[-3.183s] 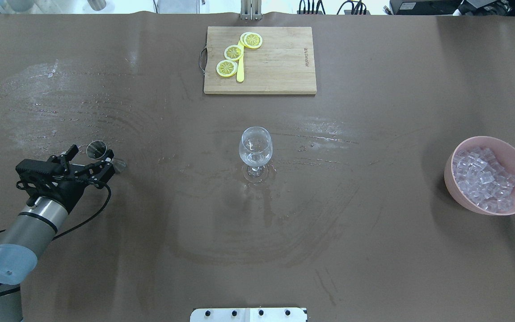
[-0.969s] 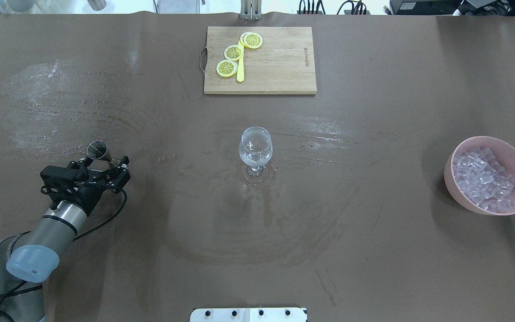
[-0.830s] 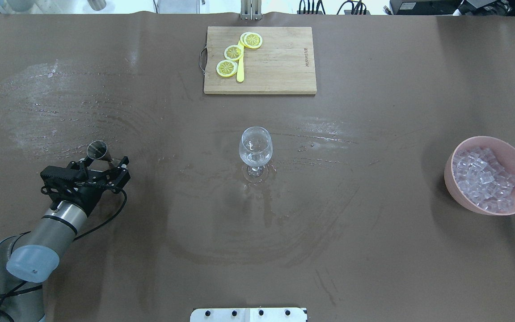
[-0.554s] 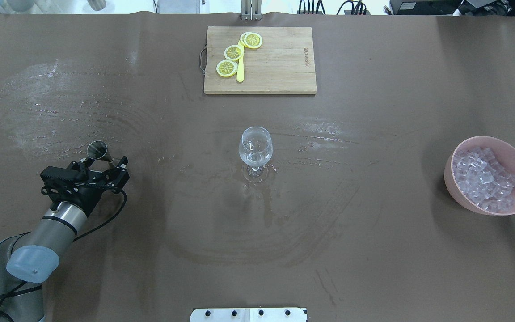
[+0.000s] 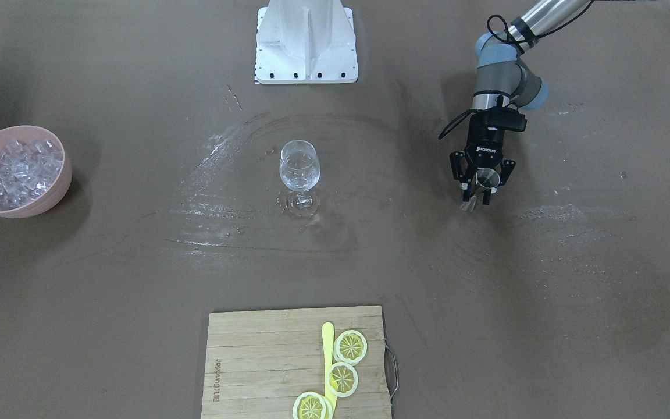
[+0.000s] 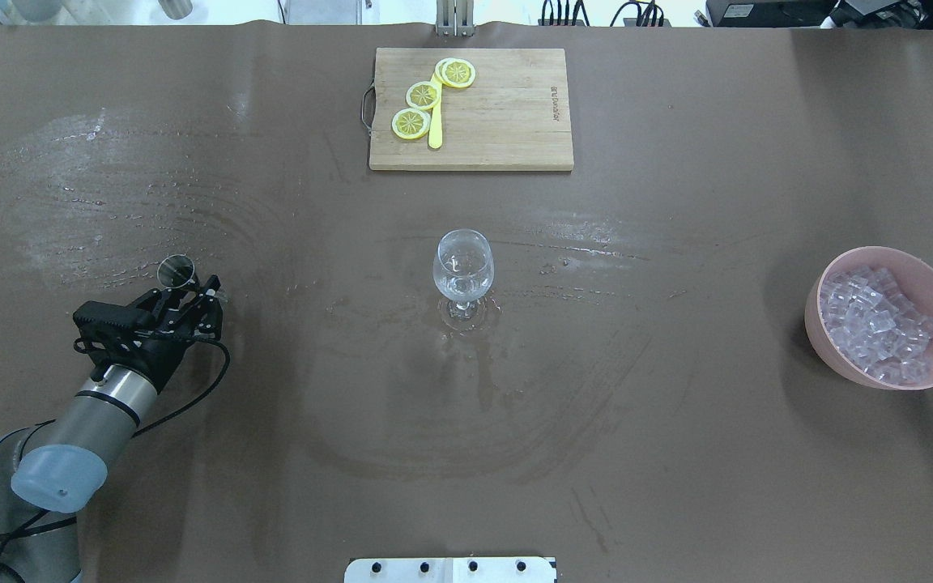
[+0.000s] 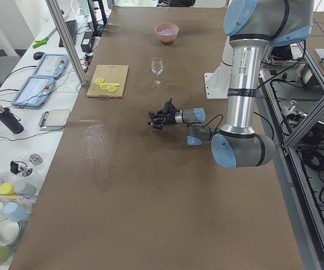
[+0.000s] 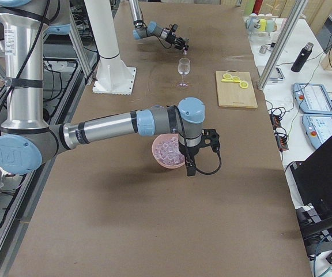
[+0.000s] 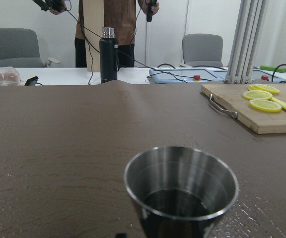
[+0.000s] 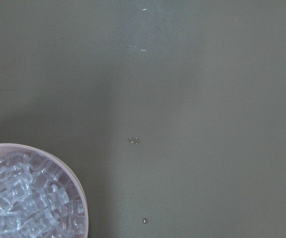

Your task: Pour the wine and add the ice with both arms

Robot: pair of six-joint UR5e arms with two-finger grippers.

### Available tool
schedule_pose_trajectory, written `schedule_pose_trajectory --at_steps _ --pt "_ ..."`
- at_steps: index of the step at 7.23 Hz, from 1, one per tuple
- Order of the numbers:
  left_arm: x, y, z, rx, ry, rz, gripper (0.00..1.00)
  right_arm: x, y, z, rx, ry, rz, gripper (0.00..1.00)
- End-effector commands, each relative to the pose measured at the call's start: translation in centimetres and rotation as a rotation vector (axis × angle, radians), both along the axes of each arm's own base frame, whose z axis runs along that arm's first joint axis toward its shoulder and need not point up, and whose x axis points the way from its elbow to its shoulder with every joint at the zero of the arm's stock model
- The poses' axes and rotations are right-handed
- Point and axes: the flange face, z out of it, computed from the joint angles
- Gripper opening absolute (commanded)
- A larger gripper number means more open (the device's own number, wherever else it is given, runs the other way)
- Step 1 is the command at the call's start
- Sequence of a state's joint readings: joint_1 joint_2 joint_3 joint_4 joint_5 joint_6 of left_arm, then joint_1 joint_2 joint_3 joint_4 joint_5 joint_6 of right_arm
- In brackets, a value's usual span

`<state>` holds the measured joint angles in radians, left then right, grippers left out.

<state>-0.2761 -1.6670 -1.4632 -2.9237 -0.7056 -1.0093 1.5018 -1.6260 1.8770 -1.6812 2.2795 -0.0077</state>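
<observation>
Overhead exterior: left arm point(image 6: 98, 409) is reaching low and forward; right arm point(image 8: 108, 126), shown from exterior right, is pointing wrist-down by the pink bowl point(image 6: 819, 324), where ice point(image 6: 875, 324) is lying heaped. The left gripper point(image 6: 191, 293) is closing around the waist of an upright steel jigger point(image 6: 176, 271). Whether the right gripper point(image 8: 188, 167) is clenched or released cannot be told.

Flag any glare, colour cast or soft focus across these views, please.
Overhead exterior: pale sheen on the table at far left and just beyond the wine glass. Right wrist-mounted: greenish cast, soft throughout, with the ice and pink bowl cropped at the corner. Left wrist-mounted: the metal cup is sharp, its base cut off; the background is bright.
</observation>
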Motion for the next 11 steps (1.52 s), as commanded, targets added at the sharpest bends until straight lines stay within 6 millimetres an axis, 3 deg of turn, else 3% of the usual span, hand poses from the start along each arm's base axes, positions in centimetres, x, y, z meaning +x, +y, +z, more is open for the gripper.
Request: schedule_pose_trajectory --at_steps 1,3,4,6,8,11 --pt "-0.1 0.0 -0.1 0.001 0.002 0.0 0.41 0.0 0.0 0.0 0.001 0.0 0.0 1.0" --pt "-0.1 0.0 -0.4 0.003 0.009 0.0 0.41 0.0 0.0 0.0 0.001 0.0 0.0 1.0" --pt "-0.1 0.0 -0.6 0.004 0.014 0.0 0.35 0.0 0.1 0.0 -0.001 0.0 0.0 1.0" --pt "-0.2 0.1 -0.4 0.003 0.01 0.0 0.05 0.0 0.0 0.0 0.001 0.0 0.0 1.0" --pt "-0.1 0.0 -0.8 0.006 0.017 0.0 0.0 0.0 0.0 0.0 0.001 0.0 0.0 1.0" --pt "-1.3 0.5 -6.1 0.105 -0.031 0.034 0.0 0.0 0.0 -0.2 0.004 0.0 0.0 1.0"
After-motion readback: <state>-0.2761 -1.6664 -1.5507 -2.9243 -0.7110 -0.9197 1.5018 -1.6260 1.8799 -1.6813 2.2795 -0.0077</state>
